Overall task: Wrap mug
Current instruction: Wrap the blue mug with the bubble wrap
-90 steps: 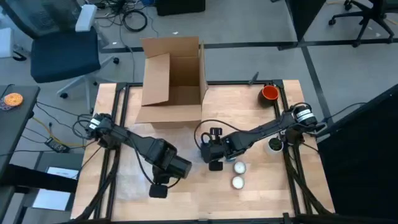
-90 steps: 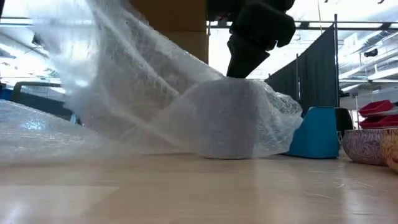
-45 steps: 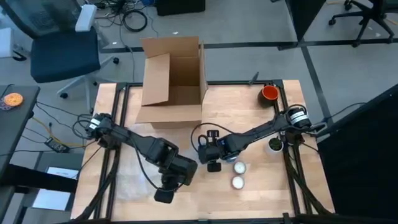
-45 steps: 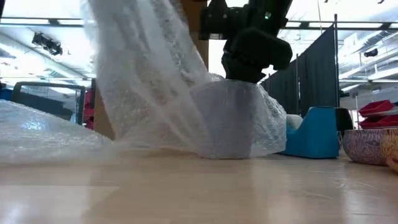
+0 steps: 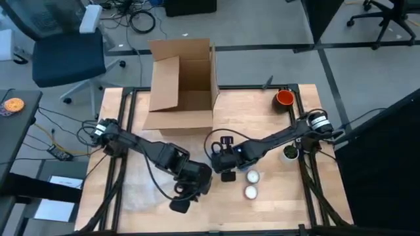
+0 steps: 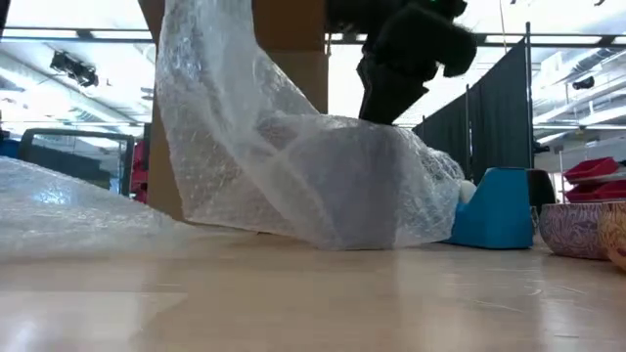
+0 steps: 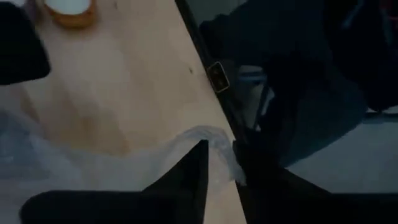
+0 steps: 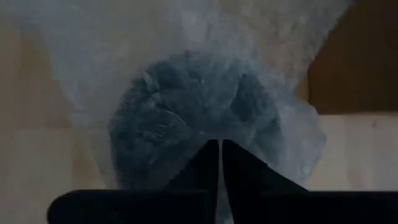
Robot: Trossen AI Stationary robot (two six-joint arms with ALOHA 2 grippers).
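- Right gripper (image 8: 219, 155) has its two dark fingers pressed almost together, only a thin slit between them, with the clear bubble wrap sheet (image 6: 293, 166) pinched at their tips right on top of the covered mug.
- Seen from above, this right gripper (image 5: 218, 159) sits at the middle of the light wooden table (image 5: 262, 124), its arm running back to the right edge.
- Left gripper (image 7: 221, 165) is nearly closed too, its fingers nipping a corner of the same wrap just over the table's near edge; from overhead it (image 5: 187, 196) sits near and left of the right one.
- A dark round mug (image 8: 193, 118) stands upright at the table's centre, fully under the wrap; the low camera shows it as a grey cylinder (image 6: 352, 186) with plastic draped up and to the left.
- Just right of the mug stand two small white round cups (image 5: 251, 184), and a blue plastic object (image 6: 499, 210) shows beyond the bundle.
- An open brown cardboard box (image 5: 182, 82) sits at the far side, with an orange bowl (image 5: 285, 98) at the far right corner.
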